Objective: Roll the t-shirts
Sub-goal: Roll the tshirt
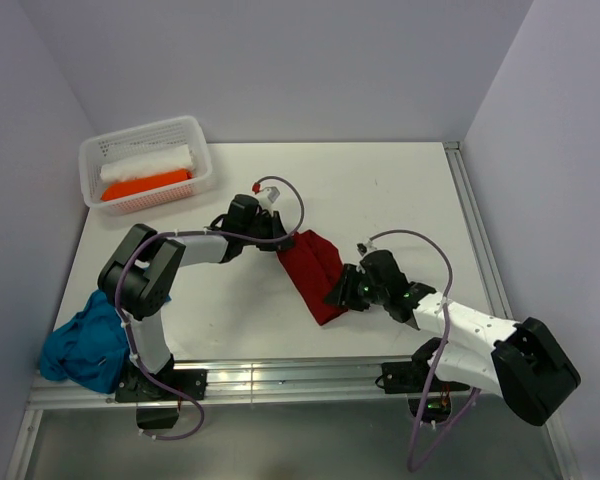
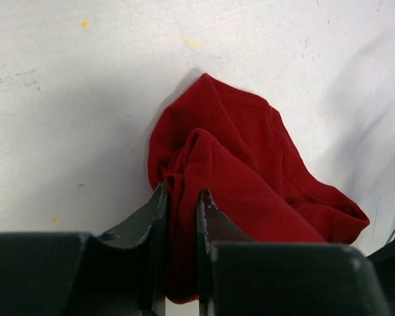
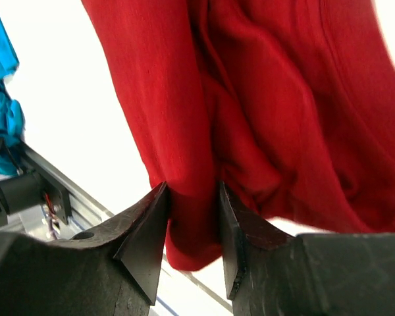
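Observation:
The dark red t-shirt (image 1: 315, 268) lies bunched in a long strip on the white table, stretched between my two grippers. My left gripper (image 1: 280, 236) is at its far end, shut on a fold of the red cloth (image 2: 237, 158), which is pinched thin between the fingers (image 2: 159, 210). My right gripper (image 1: 338, 296) is at the near end. Its jaws stand wider apart, with a puffy fold of the red t-shirt (image 3: 263, 99) lying between them unpinched. A teal-blue t-shirt (image 1: 85, 345) sits in a heap at the near left edge.
A white perforated basket (image 1: 206, 172) at the back left holds a white roll (image 1: 150, 163) and an orange roll (image 1: 145, 185). A metal rail (image 1: 300, 375) runs along the near table edge. The teal heap (image 3: 0, 99) shows at the left of the right wrist view.

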You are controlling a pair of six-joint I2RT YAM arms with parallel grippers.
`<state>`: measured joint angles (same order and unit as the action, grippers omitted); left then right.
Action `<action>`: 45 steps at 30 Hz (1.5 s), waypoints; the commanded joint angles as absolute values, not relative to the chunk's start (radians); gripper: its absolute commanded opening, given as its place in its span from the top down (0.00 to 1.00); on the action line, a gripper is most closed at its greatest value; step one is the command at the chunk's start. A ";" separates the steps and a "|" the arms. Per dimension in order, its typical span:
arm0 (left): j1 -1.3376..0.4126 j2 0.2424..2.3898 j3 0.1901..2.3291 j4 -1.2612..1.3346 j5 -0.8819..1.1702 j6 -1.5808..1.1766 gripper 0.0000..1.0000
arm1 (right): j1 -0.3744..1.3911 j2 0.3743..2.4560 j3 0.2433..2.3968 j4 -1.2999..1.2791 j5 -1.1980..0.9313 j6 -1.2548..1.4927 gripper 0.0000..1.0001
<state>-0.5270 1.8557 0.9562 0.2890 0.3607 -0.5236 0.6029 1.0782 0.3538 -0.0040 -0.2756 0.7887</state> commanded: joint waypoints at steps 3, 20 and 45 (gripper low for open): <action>-0.515 1.839 1.023 0.276 0.278 -0.471 1.00 | 0.624 1.005 0.305 -0.150 -0.321 0.772 0.58; -0.514 1.836 1.034 0.256 0.301 -0.466 1.00 | 0.658 1.135 0.287 -0.145 -0.219 0.801 0.77; -0.526 1.842 1.069 0.166 0.353 -0.511 1.00 | 1.229 1.488 1.119 -0.839 0.730 0.696 0.08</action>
